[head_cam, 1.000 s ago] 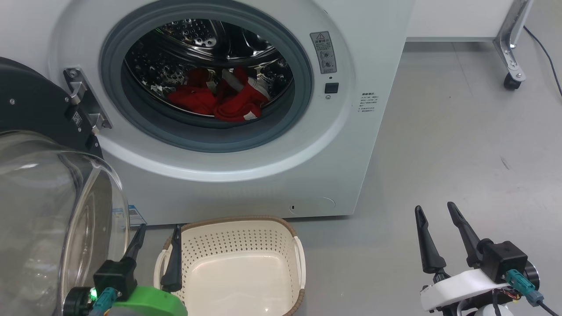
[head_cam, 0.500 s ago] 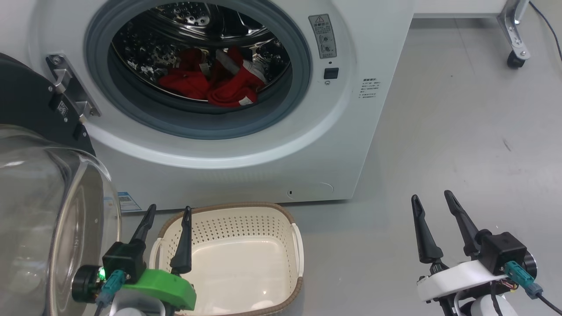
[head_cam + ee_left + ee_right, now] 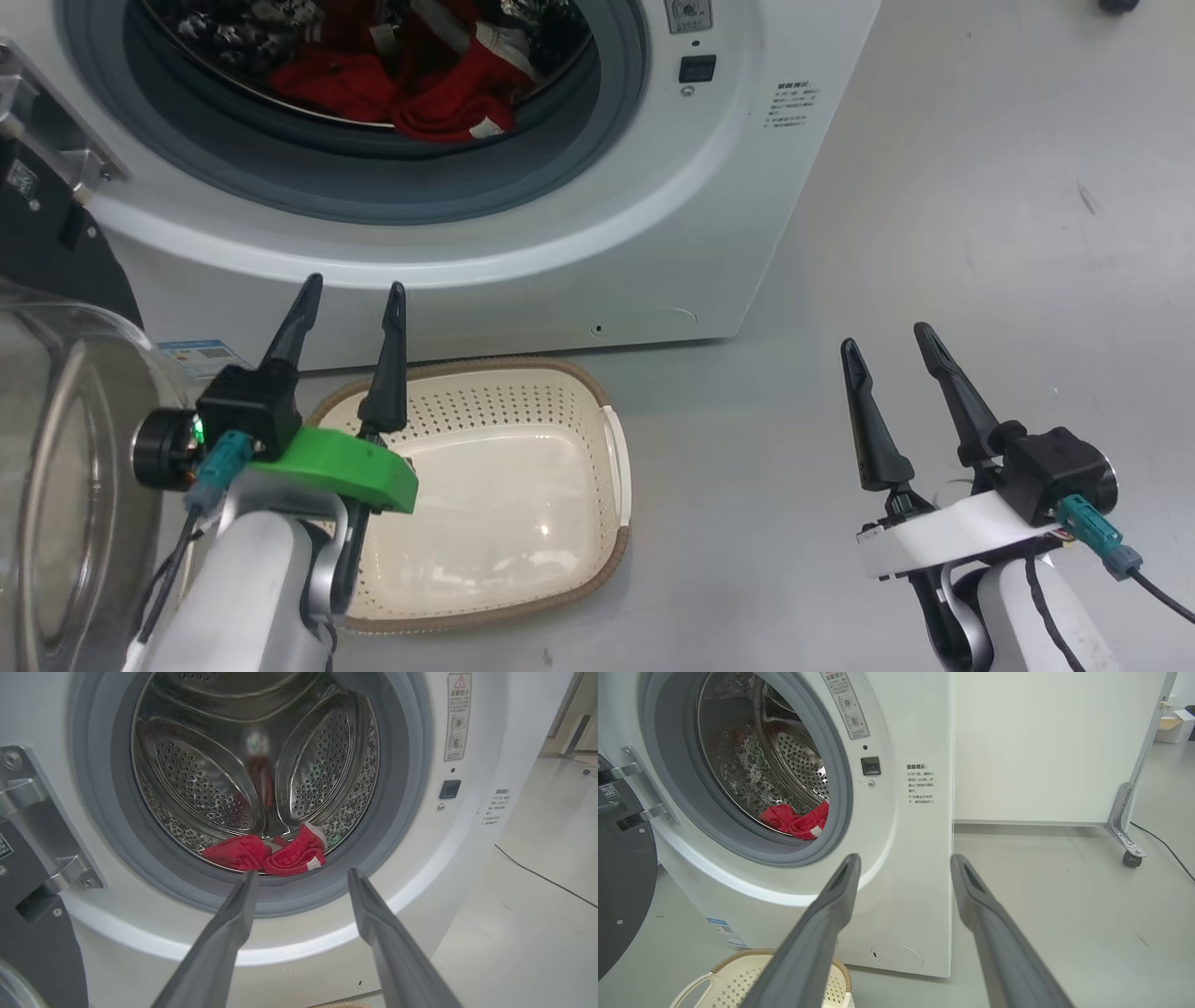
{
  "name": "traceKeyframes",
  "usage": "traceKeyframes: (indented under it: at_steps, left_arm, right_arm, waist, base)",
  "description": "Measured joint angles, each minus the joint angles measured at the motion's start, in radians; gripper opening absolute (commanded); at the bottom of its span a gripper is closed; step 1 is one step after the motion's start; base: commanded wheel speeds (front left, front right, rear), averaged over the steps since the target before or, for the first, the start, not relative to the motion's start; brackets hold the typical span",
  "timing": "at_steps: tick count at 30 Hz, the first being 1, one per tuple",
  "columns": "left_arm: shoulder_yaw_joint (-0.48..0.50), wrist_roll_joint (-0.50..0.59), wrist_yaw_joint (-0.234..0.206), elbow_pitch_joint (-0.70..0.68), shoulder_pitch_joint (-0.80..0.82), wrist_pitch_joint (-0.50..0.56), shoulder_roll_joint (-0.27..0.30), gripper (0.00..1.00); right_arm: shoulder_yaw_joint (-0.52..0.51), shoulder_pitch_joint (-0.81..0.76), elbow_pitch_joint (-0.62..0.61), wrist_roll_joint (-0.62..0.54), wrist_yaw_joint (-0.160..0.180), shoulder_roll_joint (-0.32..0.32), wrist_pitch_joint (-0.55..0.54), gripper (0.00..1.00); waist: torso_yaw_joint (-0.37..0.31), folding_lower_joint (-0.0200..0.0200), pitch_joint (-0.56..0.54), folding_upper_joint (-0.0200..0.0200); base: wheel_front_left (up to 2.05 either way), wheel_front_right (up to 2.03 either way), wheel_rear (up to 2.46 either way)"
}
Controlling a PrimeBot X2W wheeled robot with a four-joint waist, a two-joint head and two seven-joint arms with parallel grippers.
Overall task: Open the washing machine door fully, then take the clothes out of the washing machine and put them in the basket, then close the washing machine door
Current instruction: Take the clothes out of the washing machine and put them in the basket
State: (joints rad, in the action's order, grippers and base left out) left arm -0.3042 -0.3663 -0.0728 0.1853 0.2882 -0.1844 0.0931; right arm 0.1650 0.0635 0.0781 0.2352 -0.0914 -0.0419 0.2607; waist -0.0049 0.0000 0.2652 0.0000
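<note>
Left hand [image 3: 355, 283]: two long dark fingers [image 3: 224, 942] spread wide, nothing between them. It hangs over the far-left corner of the basket [image 3: 504, 504], fingers aimed up at the mouth of the washing machine [image 3: 653, 233]. Right hand [image 3: 885, 336]: equally parted, empty, well off to the right over bare grey floor [image 3: 934, 187], facing the machine's right front corner. Key relation: the clothes [image 3: 280, 856] lie straight ahead of the left hand, just beyond and slightly above its fingertips in the left wrist view, down at the front of the drum [image 3: 210, 779] behind the gasket [image 3: 107, 826]. The bundle's long axis runs crosswise to the fingers, along the drum's lower lip. The left hand is clearly the nearer and better lined up; the right would have to come across. Judgement: the reach must clear the gasket lip before dropping onto the fabric. Materials: clothes are soft, crumpled bright red cloth with white trim, likely to bunch and drape when pinched. Drum is polished perforated steel with raised paddles; gasket is matte grey rubber. The washing machine door [image 3: 65, 467] stands swung out at far left, bulging clear glass in a glossy black ring. Basket is cream plastic with perforated walls and a brown woven-look rim, empty, on the floor just before the machine.
</note>
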Motion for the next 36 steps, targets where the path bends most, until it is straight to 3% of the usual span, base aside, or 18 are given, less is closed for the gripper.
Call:
traceKeyframes:
  at_steps: [13, 23, 36]
  left_arm:
    - [0.012, -0.022, 0.071, 0.07, 0.294, 0.166, 0.036, 1.0]
    - [0.037, -0.05, 0.139, 0.171, 0.516, 0.327, 0.105, 1.0]
    - [0.073, -0.082, 0.15, 0.305, 0.736, 0.493, 0.185, 1.0]
  right_arm:
    - [0.068, 0.121, -0.028, 0.031, -0.003, -0.004, 0.0, 1.0]
    - [0.128, 0.201, -0.028, 0.094, -0.002, -0.005, 0.0, 1.0]
    - [0.181, 0.229, -0.023, 0.152, 0.018, -0.004, 0.0, 1.0]
  waist:
    - [-0.076, 0.0001, 0.174, 0.0]
    - [-0.171, 0.0003, 0.278, 0.0]
    - [-0.294, 0.0002, 0.35, 0.0]
  base:
    - [0.0, 0.0, 0.0]
    - [0.0, 0.0, 0.0]
    - [0.0, 0.0, 0.0]
